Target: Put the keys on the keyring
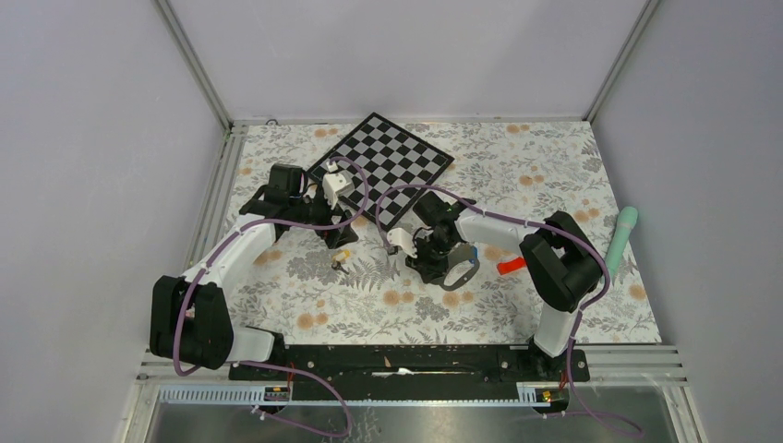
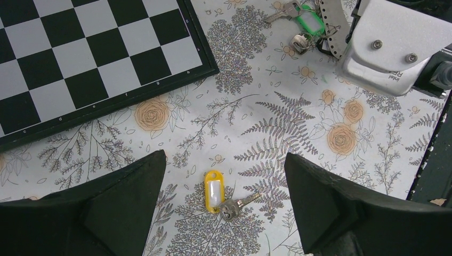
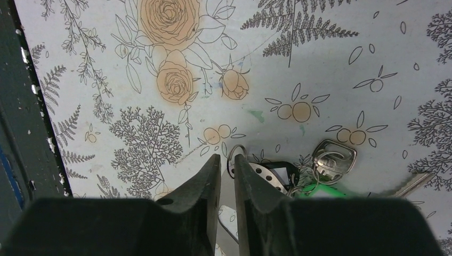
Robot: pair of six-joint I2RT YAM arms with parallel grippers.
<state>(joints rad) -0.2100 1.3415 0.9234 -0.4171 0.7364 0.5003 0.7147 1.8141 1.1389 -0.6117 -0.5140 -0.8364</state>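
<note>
A yellow-tagged key [image 2: 214,190] lies flat on the floral cloth, midway between the fingers of my left gripper [image 2: 224,165], which hangs wide open above it without touching. From above, that key [image 1: 342,259] sits just under the left gripper [image 1: 334,242]. The grey keyring [image 3: 261,173] lies partly under my right gripper [image 3: 227,158], whose jaws are pinched to a narrow slit with the ring's flat band in it. A green-tagged key [image 3: 322,192] and a metal key head [image 3: 334,160] hang in a bunch on it. The keyring [image 1: 459,274] shows beside the right gripper [image 1: 432,261].
A black-and-white checkerboard [image 1: 380,166] lies behind both grippers, its corner [image 2: 96,64] close to the left one. A small red piece [image 1: 511,266] rests right of the keyring. A teal stick [image 1: 620,238] lies near the right edge. Grey walls enclose three sides.
</note>
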